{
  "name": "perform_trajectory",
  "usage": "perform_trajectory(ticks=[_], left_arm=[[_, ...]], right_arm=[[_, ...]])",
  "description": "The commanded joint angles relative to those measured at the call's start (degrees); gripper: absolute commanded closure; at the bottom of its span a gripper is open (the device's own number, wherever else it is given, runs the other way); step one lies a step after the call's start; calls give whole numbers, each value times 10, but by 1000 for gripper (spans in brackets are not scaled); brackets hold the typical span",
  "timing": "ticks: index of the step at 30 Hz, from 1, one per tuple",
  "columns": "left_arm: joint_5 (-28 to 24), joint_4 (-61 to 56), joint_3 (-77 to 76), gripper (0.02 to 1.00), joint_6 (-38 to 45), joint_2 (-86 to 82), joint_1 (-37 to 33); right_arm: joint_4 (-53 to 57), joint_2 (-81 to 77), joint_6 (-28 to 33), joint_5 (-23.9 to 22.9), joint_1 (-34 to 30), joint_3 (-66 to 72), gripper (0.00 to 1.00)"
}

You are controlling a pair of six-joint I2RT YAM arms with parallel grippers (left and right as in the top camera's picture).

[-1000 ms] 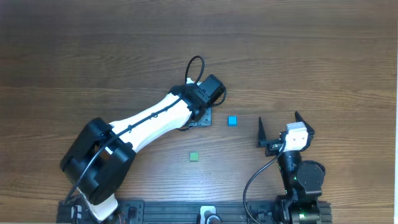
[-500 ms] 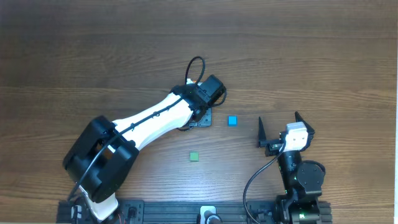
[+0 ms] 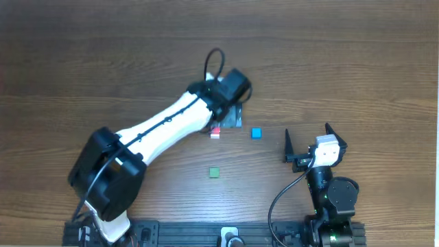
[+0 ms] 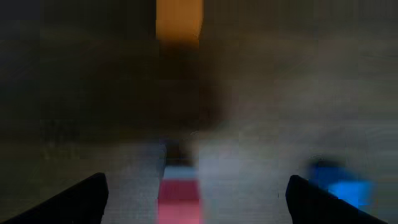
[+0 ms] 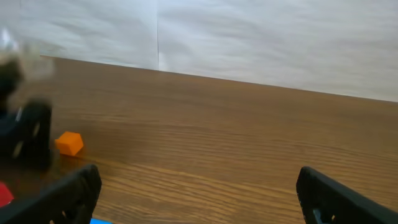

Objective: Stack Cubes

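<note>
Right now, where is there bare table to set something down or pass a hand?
The far strip of table beyond the left end effector is bare, as is the whole left side. The gap between the blue cube and the right end effector is narrow. Crowded: the middle, around the red cube, blue cube and green cube.

**Right wrist cam: fingers wide apart**

Right gripper (image 5: 198, 173) sits low over the wooden table (image 5: 249, 137), fingers spread wide. Orange cube (image 5: 69, 143) is just beside the left arm (image 5: 28, 134), which is dark and blurred. Red cube (image 5: 3, 194) and blue cube (image 5: 102, 221) are cut off at the view's edge. White wall (image 5: 280, 43) behind.
</note>
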State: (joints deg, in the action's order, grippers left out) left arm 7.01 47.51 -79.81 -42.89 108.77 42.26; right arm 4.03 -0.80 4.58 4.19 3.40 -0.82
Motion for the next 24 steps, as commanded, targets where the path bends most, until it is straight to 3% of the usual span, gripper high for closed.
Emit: perform_trajectory(ticks=[1,18,24], left_arm=[[25,15,-118,110,45,43,-34],[12,10,-169,198,52,172,-70],[5,1,-169,318,51,181,-70]], right_arm=[[-1,4,0,5,-3,5,7],[-1,4,0,5,-3,5,7],[-1,4,0,5,-3,5,9]])
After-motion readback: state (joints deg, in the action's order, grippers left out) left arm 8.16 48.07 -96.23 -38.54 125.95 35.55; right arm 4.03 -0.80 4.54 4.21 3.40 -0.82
